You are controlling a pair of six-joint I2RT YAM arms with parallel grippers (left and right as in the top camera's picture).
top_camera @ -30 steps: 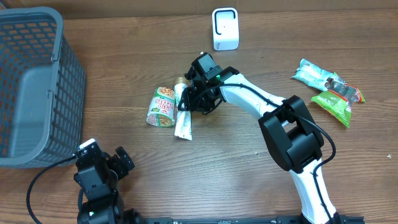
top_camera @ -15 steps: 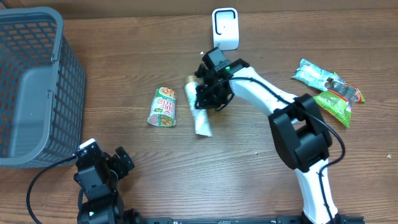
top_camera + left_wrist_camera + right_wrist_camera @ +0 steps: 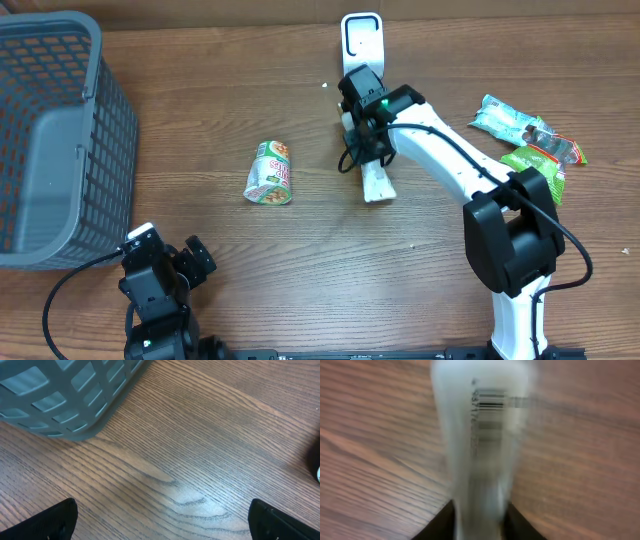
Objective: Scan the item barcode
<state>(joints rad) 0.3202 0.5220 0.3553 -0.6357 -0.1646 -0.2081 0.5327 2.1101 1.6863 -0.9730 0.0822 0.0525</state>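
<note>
A white tube (image 3: 377,182) hangs from my right gripper (image 3: 362,138), which is shut on its upper end just below the white scanner (image 3: 362,45) at the back of the table. In the right wrist view the tube (image 3: 480,445) is blurred and fills the middle, with a black barcode (image 3: 490,401) facing the camera. The dark fingers (image 3: 440,522) of the right gripper (image 3: 479,512) press both of its sides. Near the front left edge, my left gripper (image 3: 165,268) stands wide open over bare wood (image 3: 162,525) with nothing between its fingers.
A noodle cup (image 3: 270,172) lies on its side left of the tube. A grey mesh basket (image 3: 95,120) fills the far left and shows again as a basket corner (image 3: 75,400) in the left wrist view. Snack packets (image 3: 512,118) and a green packet (image 3: 540,165) lie at the right.
My right gripper has carried the white tube to the right and back, away from the noodle cup and up close to the scanner. The left arm has not moved.
</note>
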